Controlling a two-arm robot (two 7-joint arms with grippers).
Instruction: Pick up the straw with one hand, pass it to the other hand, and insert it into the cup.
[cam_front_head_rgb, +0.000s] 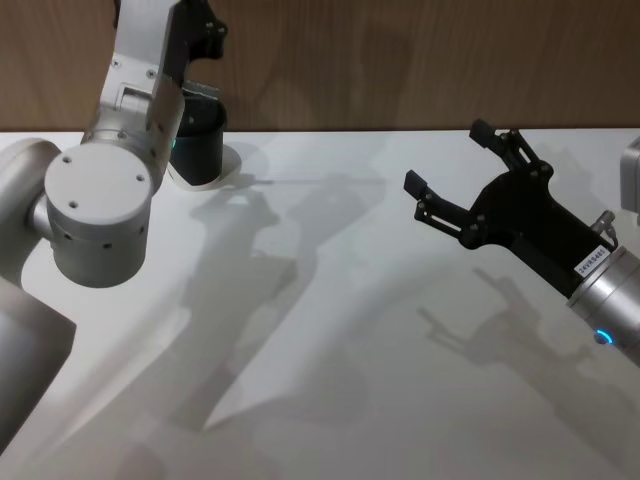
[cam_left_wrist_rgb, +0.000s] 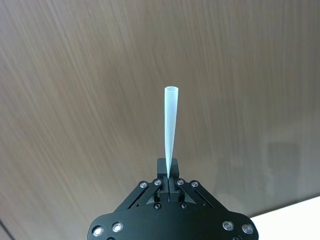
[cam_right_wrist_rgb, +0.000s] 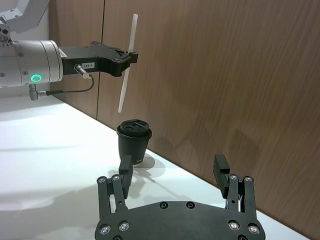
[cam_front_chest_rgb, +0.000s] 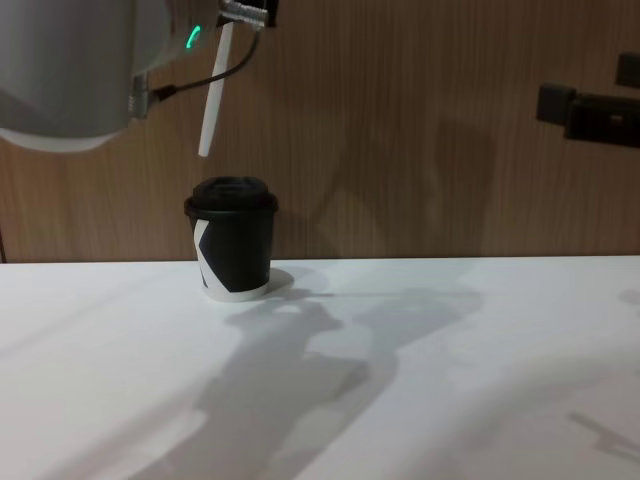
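The straw (cam_right_wrist_rgb: 127, 64) hangs tilted just above the cup (cam_right_wrist_rgb: 134, 142), clamped in the left gripper (cam_left_wrist_rgb: 169, 172), its lower end aimed for insertion; the right gripper (cam_front_head_rgb: 447, 156), well apart, stands open.

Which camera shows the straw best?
Right wrist view: the whole straw shows, held by the left gripper above the cup. Left wrist view looks along it; the chest view shows its lower part.

A white sticker (cam_front_head_rgb: 592, 262) on the right end effector (cam_front_head_rgb: 446, 156) carries digits too small to read. The cup (cam_front_chest_rgb: 240, 245) bears a white angular mark (cam_front_chest_rgb: 200, 241).
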